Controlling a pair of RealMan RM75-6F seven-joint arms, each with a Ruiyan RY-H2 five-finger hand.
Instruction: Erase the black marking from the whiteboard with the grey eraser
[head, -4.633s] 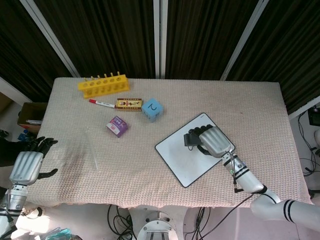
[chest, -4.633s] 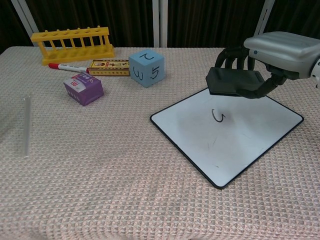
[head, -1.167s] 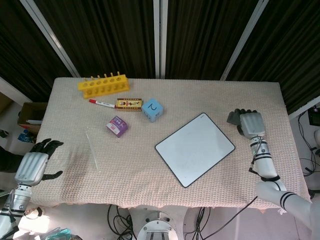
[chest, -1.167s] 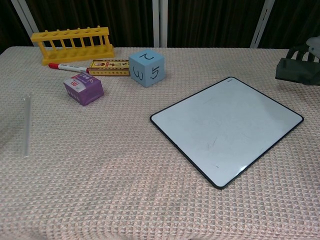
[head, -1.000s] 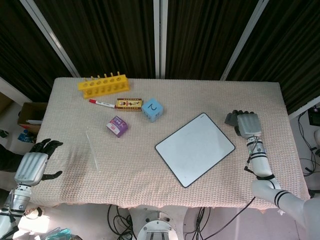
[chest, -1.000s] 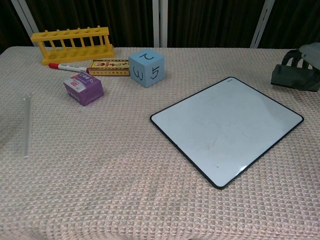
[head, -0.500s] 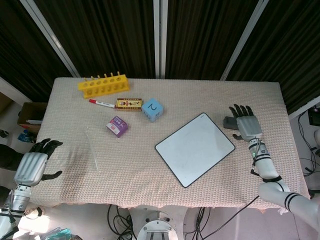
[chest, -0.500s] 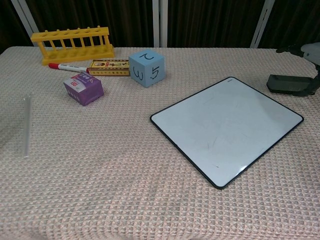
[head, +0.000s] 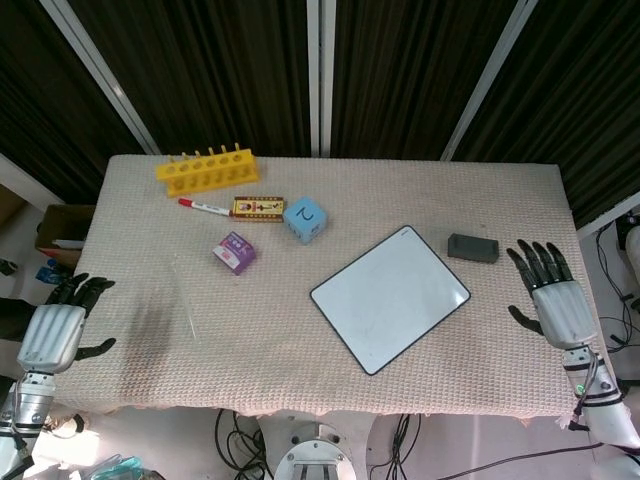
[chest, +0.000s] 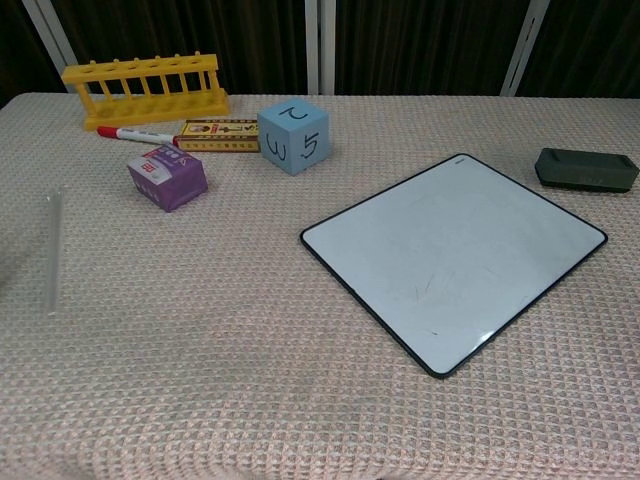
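Observation:
The whiteboard (head: 390, 297) (chest: 455, 256) lies tilted on the cloth right of centre; its white face shows only faint smudges and no black marking. The grey eraser (head: 473, 247) (chest: 586, 169) lies flat on the cloth just beyond the board's right corner, with nothing touching it. My right hand (head: 548, 293) hovers at the table's right edge, fingers spread and empty, well clear of the eraser. My left hand (head: 55, 329) hangs off the table's left edge, empty with fingers apart. Neither hand shows in the chest view.
At the back left stand a yellow rack (head: 206, 169) (chest: 142, 88), a red marker (head: 203, 207) (chest: 138, 134), a small flat box (head: 258, 207), a blue cube (head: 304, 219) (chest: 294, 136) and a purple box (head: 234, 252) (chest: 167, 177). A clear tube (head: 184, 296) (chest: 52, 252) lies at the left.
My right hand let go of the eraser, which now lies on the cloth, and drew back to the table's right edge. The black marking seen earlier is gone from the board.

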